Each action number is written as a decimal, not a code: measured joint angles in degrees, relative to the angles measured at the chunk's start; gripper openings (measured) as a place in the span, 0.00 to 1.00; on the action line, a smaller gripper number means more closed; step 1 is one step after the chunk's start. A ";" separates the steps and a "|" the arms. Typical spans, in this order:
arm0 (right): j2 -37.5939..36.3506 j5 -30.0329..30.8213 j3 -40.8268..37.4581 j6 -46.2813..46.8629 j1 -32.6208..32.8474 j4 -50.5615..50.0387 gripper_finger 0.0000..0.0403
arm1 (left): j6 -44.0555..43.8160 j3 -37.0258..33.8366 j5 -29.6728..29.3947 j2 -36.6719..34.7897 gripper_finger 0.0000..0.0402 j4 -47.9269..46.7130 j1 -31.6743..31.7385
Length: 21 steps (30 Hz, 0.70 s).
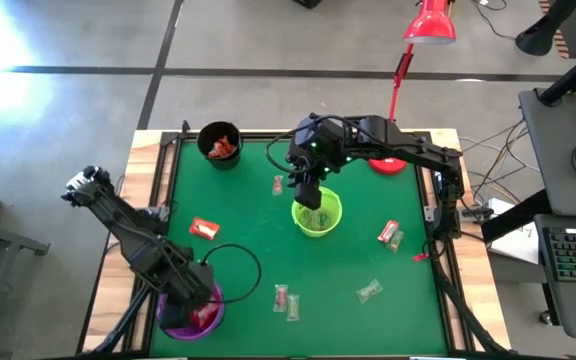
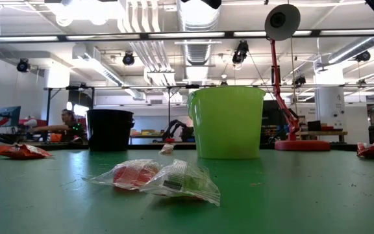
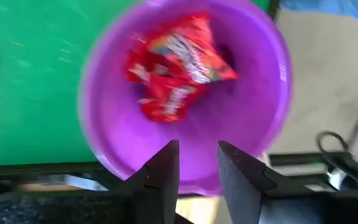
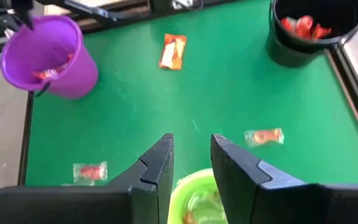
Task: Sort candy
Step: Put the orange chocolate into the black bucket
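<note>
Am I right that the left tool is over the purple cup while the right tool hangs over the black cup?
Not quite. The right tool hangs over the green cup, not the black cup, which stands apart at the table's far left corner; the high view shows it. The left tool is over the purple cup.

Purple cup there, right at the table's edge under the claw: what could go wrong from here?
The purple cup sits at the table's near edge; a nudge from the left claw above it might tip it off. The right claw hangs well above the green cup and is unlikely to knock it when moving away.
</note>
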 joint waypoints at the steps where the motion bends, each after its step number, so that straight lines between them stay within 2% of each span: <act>1: 0.02 -0.02 0.00 -0.45 0.00 0.41 0.24 | 0.11 0.00 -1.47 -0.63 0.23 -0.78 0.14; 7: 0.02 0.24 -0.02 -0.86 -0.02 -0.13 0.22 | -0.95 0.00 -11.85 -5.51 0.24 -3.67 1.85; 10: 0.28 5.97 -0.02 -0.39 0.05 -0.09 0.23 | -1.04 0.00 -17.88 -8.16 0.23 -4.33 2.85; 12: 0.38 8.76 -0.02 -0.20 0.11 -1.08 0.25 | -1.08 0.00 -22.10 -9.64 0.23 -4.81 3.63; 17: 0.72 8.96 -0.02 -0.58 0.11 -3.11 0.33 | -2.16 0.00 -32.90 -12.54 0.23 -6.28 5.22; 21: 0.72 9.02 -0.02 -4.38 0.09 -2.88 0.39 | -3.97 0.00 -39.66 -13.88 0.23 -9.52 6.89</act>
